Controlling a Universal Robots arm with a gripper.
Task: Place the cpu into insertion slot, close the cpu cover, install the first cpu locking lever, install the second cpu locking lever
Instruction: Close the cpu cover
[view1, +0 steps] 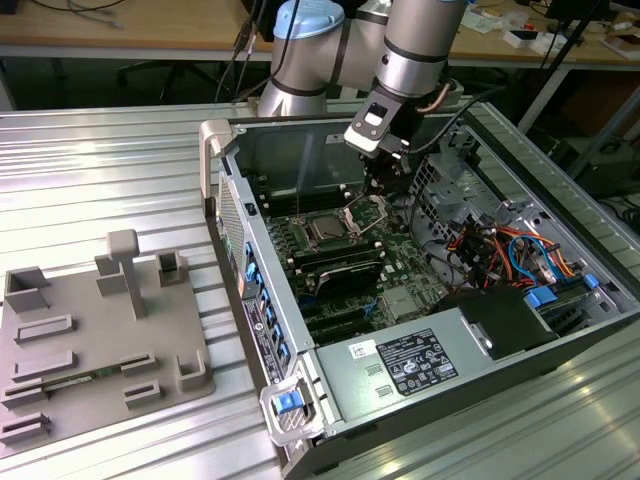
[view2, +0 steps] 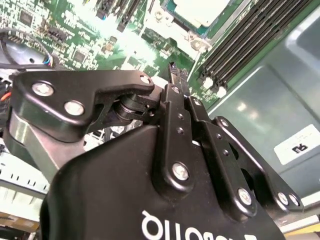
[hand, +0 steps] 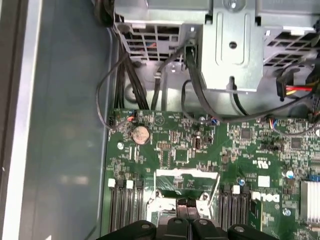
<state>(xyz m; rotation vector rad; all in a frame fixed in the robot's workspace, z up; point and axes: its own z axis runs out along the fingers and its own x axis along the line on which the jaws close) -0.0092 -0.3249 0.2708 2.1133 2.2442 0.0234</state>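
The cpu (view1: 325, 229) lies flat in the insertion slot (view1: 308, 243) on the green board inside the open computer case. In the second wrist view its silver top (view2: 199, 9) sits inside the metal surround (view2: 167, 22). The cpu cover (view1: 364, 208) stands raised at the far side of the slot. In the first wrist view the cover is a silver frame (hand: 186, 174) with a square window. My gripper (view1: 386, 186) hangs just above the raised cover, fingers pressed together with nothing between them. Its fingertips (hand: 182, 204) are right at the frame; contact cannot be told.
Long black memory slots (view1: 335, 270) flank the socket. A metal drive cage (hand: 235, 45) with black cables (hand: 150, 85) stands beside the board, and coloured wires (view1: 510, 255) lie to the exterior view's right. A grey fixture tray (view1: 100, 340) rests on the metal table outside the case.
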